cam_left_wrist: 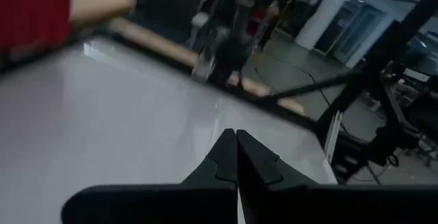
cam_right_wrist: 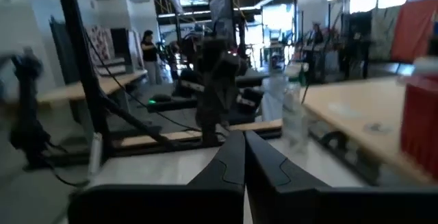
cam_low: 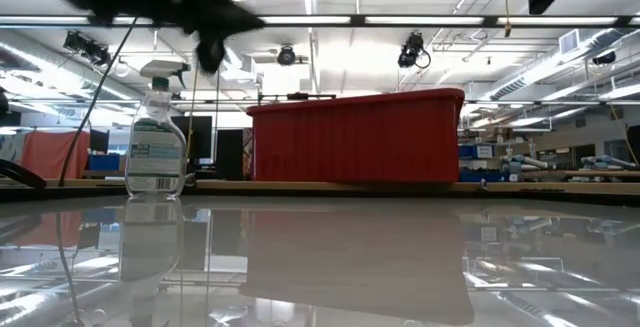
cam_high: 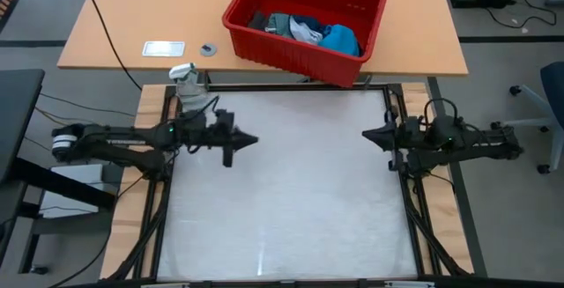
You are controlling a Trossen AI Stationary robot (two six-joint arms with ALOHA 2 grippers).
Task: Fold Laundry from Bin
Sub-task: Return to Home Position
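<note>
The high view looks straight down from well above on the whole glossy white desk (cam_high: pixel 291 200) and both arms. The low view sits at desk-top level, close over the surface, facing the large rectangular red plastic bin (cam_low: pixel 355 137) and the clear plastic spray bottle (cam_low: pixel 155 137). The high view shows the bin past the desk's far edge and the bottle at the desk's far left corner. The wrist views look forward past the dark left pincer (cam_left_wrist: pixel 237 135) and right pincer (cam_right_wrist: pixel 243 136), facing each other across the desk. The right one also catches the bottle and bin.
</note>
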